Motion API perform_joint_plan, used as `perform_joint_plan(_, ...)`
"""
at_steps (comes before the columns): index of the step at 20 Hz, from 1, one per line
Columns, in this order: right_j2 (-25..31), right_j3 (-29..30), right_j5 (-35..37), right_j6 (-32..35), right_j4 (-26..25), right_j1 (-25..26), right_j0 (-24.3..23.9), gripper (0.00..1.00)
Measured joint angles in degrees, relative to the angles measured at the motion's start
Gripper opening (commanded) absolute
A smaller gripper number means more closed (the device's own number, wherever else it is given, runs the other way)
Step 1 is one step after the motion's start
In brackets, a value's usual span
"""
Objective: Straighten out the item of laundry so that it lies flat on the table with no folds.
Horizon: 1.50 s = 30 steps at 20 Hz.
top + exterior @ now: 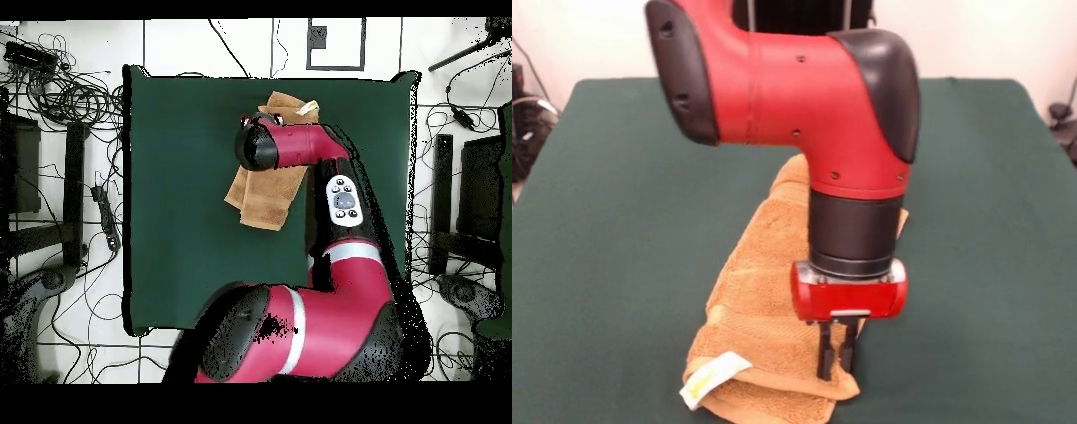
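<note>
Front view shows tool (835, 355) fingers together, pinching folded orange-tan towel (768, 291) on green table (618, 221).

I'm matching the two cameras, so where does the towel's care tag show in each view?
Front view: care tag at bottom left, on the towel's nearest end.
Overhead view: care tag near the table's top edge, right of the towel's upper end.
Shared landmark: the pincer arm's red wrist.

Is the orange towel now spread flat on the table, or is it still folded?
Folded. The towel lies as a long doubled strip on the table, with layered edges near its tag.
</note>
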Motion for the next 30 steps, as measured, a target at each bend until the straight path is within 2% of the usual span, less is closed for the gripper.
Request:
perform_joint_plan(3, 2.8, 2.23, -1.51, 0.0, -0.01, -0.64, -3.44, 0.0)
perform_joint_plan(6, 7.13, 4.5, -2.23, 0.0, -0.01, -0.91, -9.26, 0.0)
perform_joint_plan(14, 12.71, 6.17, -2.23, 0.0, -1.66, -0.65, -16.56, 0.0)
perform_joint_plan(21, 15.68, 7.05, -2.23, 0.0, -4.2, -0.47, -18.82, 0.0)
perform_joint_plan(30, 16.8, 7.2, -2.22, 0.0, -7.03, -0.57, -19.25, 0.0)
